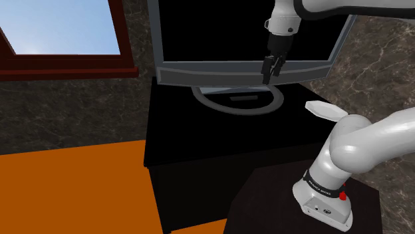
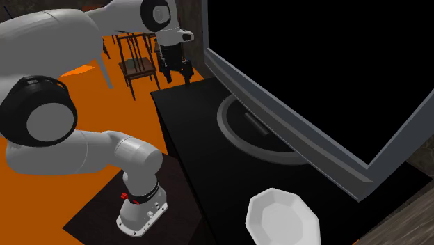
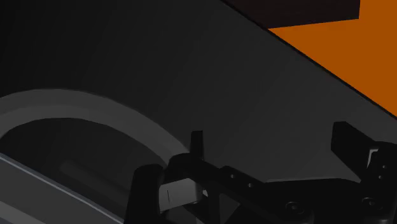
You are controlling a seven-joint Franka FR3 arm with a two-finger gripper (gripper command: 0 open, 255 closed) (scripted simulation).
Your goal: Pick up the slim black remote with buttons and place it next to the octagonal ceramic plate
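Observation:
My gripper [image 1: 271, 68] hangs open in front of the monitor's lower bezel, above the black cabinet top [image 1: 199, 133]. In the second exterior view the gripper [image 2: 177, 75] is over the cabinet's far end, fingers apart with nothing between them. In the wrist view the gripper [image 3: 270, 143] looks down on the dark top beside the monitor's grey ring base [image 3: 83, 108]. I cannot pick out the slim black remote against that black surface. The white octagonal plate [image 1: 324, 110] lies on the cabinet's other end, well away from the gripper; the same plate [image 2: 282, 217] sits near the second exterior view's bottom edge.
A large black-screened monitor [image 1: 246, 33] with a grey frame stands on a ring base [image 2: 257, 132] along the cabinet's back. The orange floor [image 1: 73, 186] lies beyond the cabinet's edge. Wooden chairs [image 2: 135, 59] stand on it past the gripper. My stand [image 1: 292, 206] is beside the cabinet.

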